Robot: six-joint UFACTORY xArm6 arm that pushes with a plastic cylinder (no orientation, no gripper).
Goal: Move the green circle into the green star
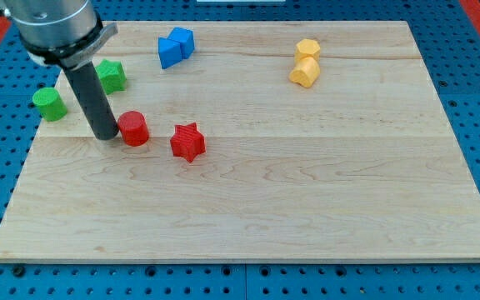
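The green circle (49, 103) sits near the board's left edge, at the view's upper left. The green star (111, 75) lies up and to the right of it, partly behind my rod. The two green blocks are apart. My tip (106, 135) rests on the board to the right of the green circle and below the green star. It stands right next to the red circle (133, 128), on that block's left side.
A red star (187, 142) lies right of the red circle. Two blue blocks (175, 46) sit together at the view's top. Two yellow blocks (306, 62) sit together at the upper right. The wooden board (257, 208) lies on a blue perforated table.
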